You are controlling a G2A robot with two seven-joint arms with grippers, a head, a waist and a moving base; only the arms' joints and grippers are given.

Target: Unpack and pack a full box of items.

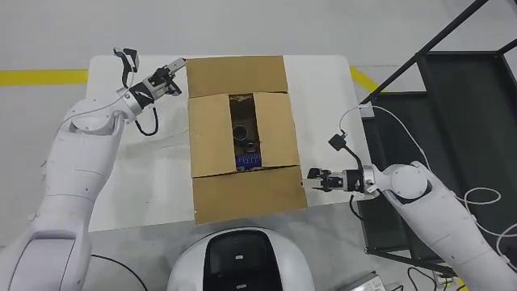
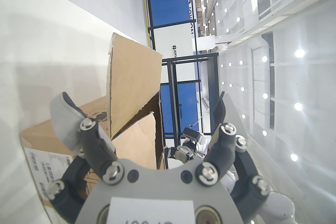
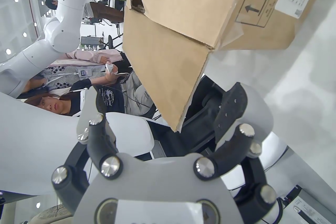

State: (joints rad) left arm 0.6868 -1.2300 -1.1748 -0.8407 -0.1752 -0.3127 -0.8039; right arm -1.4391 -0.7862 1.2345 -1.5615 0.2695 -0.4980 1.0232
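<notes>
Cardboard box [image 1: 212, 133] on the table [image 1: 153, 186], flaps [image 1: 234, 75] part-open over dark items [image 1: 242, 135]. Left gripper [image 1: 181, 66] and right gripper [image 1: 309, 175] stand at opposite corners of the box, both spread wide, holding nothing. Flaps look light, stiff yet creasable, best pinched at free corner edges; the full box is likely heavy.

Cardboard box [image 1: 242, 133], flaps open, contents unclear
</notes>
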